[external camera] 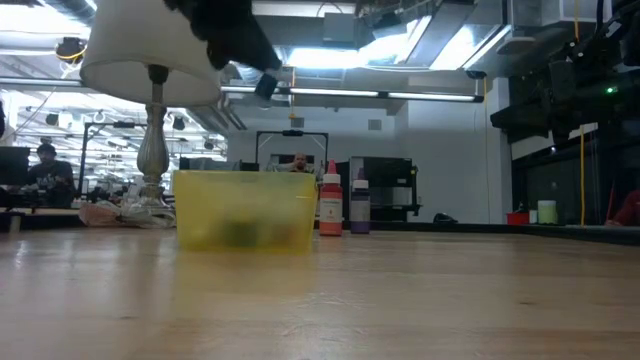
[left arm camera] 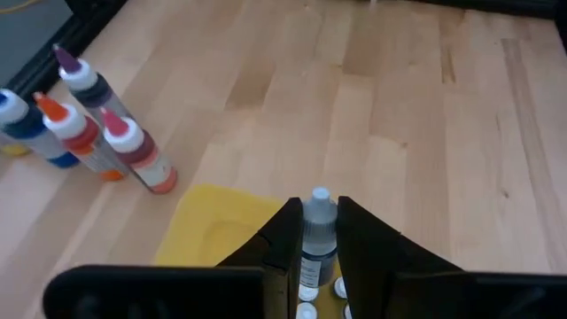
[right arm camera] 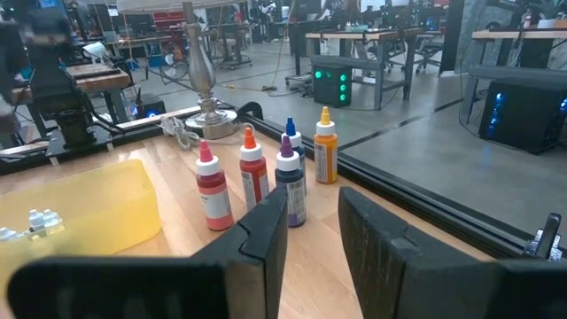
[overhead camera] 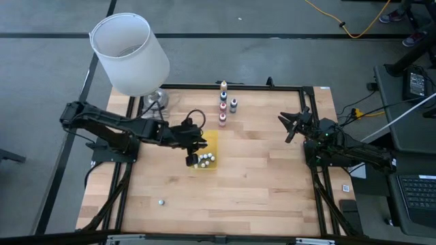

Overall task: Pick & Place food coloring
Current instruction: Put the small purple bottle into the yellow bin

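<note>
My left gripper (left arm camera: 317, 232) hangs above the yellow translucent tray (overhead camera: 213, 139), shut on one tiny food coloring bottle (left arm camera: 319, 226) with a white cap and a greyish body. More tiny white-capped bottles (overhead camera: 206, 160) lie in the tray (left arm camera: 217, 226) below it. In the low view the gripper (external camera: 266, 84) is well above the tray (external camera: 245, 210). My right gripper (right arm camera: 314, 235) waits at the table's right side (overhead camera: 294, 126), open, with nothing between its fingers. My left gripper pinches the tiny bottle's body (left arm camera: 317, 248) between its two fingers, one on either side. The fingers slant down from the table's left and lie along the bottle. Its white cap (left arm camera: 320, 195) sticks out past the fingertips. The bottle is lifted clear above the tray.
Several taller squeeze bottles (overhead camera: 223, 102) with coloured tips stand in a cluster at the table's far middle (right arm camera: 266, 177), just beyond the tray. A white-shaded lamp (overhead camera: 129, 53) stands at the far left corner. A small pale object (overhead camera: 161, 201) lies near the front left.
</note>
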